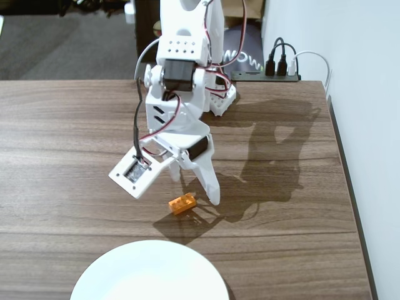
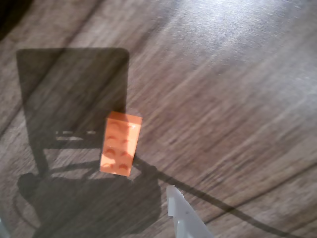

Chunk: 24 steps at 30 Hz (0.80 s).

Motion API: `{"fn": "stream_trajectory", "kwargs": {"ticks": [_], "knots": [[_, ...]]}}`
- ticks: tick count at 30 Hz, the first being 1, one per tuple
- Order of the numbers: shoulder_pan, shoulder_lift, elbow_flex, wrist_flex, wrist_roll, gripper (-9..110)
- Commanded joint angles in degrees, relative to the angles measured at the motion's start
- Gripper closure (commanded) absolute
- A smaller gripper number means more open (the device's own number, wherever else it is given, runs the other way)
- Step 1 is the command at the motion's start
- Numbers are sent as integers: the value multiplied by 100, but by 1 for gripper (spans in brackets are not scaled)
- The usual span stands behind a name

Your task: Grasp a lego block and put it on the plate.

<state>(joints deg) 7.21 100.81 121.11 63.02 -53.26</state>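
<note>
From my fixed view the light is bright and even, throwing the arm's hard shadow rightward across the table [image 1: 75, 125]. My wrist view is softer, slightly blurred, with pale glare at top right and dark shadows around the lego block [image 2: 120, 144].

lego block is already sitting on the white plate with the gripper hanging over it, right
Not quite. In the fixed view the lego block lies on the wooden table, apart from the plate, which is bare at the bottom edge. The wrist view also shows wood under the block. The gripper does hang over it.
</note>
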Motion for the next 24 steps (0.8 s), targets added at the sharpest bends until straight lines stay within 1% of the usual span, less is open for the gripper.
{"fn": "stream_trajectory", "kwargs": {"ticks": [1, 24], "knots": [[-44, -44, -211, -123, -35, 62], [79, -738, -334, -668, -35, 62]]}}
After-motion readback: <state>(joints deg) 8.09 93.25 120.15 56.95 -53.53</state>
